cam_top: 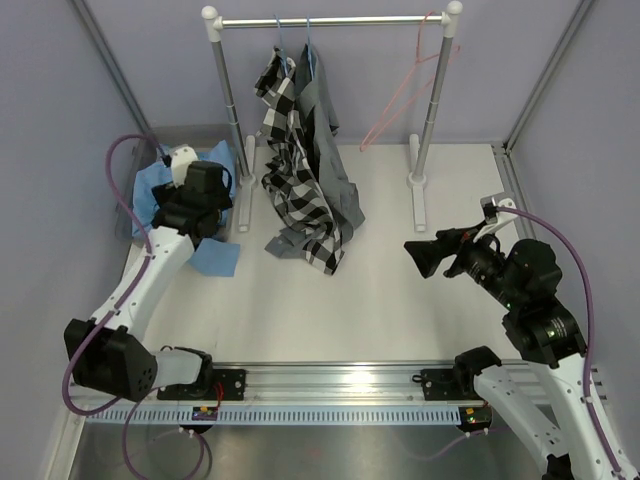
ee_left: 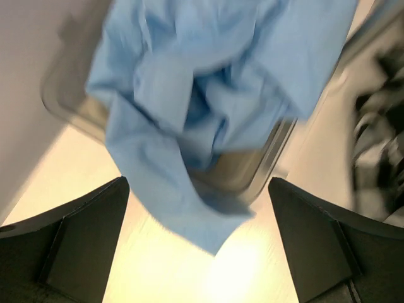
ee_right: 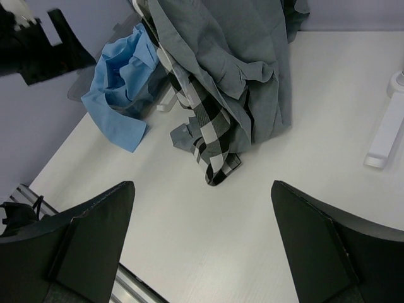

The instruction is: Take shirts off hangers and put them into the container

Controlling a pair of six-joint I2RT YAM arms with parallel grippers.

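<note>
White desk (cam_top: 400, 300), lilac walls | right jaws wide, holding nothing | left jaws wide over light blue shirt (ee_left: 208, 95) heaped in container (ee_left: 273, 154), one flap spilling onto desk | checked shirt (cam_top: 290, 170), grey shirt (cam_top: 325, 140) on blue hangers (cam_top: 308, 38), hems on desk | pink-red hanger (cam_top: 420, 55) on rack bar (cam_top: 350, 20)

On the rack (cam_top: 330, 20), the checked shirt (cam_top: 290, 180) and grey shirt (cam_top: 325, 120) hang from blue hangers (cam_top: 308, 45), hems trailing on the table (cam_top: 400, 310). The pink hanger (cam_top: 405, 95) hangs bare. The blue shirt (cam_top: 215, 258) lies beneath the left arm (cam_top: 160, 265). The right gripper (cam_top: 420, 257) gapes, empty.
</note>
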